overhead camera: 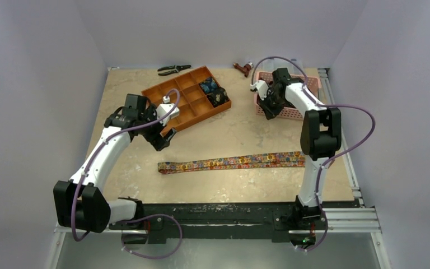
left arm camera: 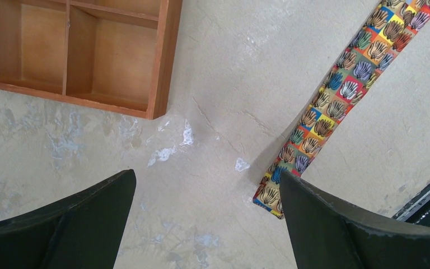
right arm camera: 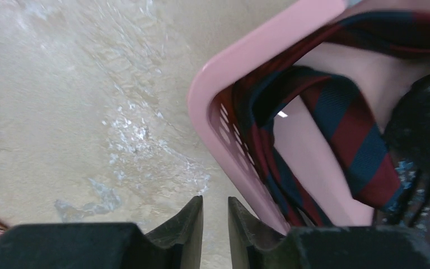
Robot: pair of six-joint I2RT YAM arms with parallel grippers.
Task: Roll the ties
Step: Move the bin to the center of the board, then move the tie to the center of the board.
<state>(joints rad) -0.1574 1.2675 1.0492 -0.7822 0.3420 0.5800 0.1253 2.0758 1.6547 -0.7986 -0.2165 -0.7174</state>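
Observation:
A long tie (overhead camera: 232, 162) in an orange-yellow-red print lies flat across the table in front of the arms. My left gripper (overhead camera: 165, 140) hangs above the table between the orange tray (overhead camera: 171, 95) and the tie's left end. It is open wide and empty (left arm camera: 207, 174), with the tie's end (left arm camera: 313, 123) beside its right finger. Two dark coiled ties (overhead camera: 208, 86) (overhead camera: 219, 99) sit in tray compartments. My right gripper (overhead camera: 267, 109) is at the left rim of a pink basket (right arm camera: 229, 73). Its jaws (right arm camera: 215, 198) are nearly together and empty. A red and dark blue striped tie (right arm camera: 341, 129) lies in the basket.
The pink basket (overhead camera: 308, 84) stands at the back right. Black pliers (overhead camera: 173, 69) and a small red-brown tool (overhead camera: 243, 68) lie at the table's far edge. The tray's near corner (left arm camera: 159, 106) shows in the left wrist view. Grey walls close in both sides.

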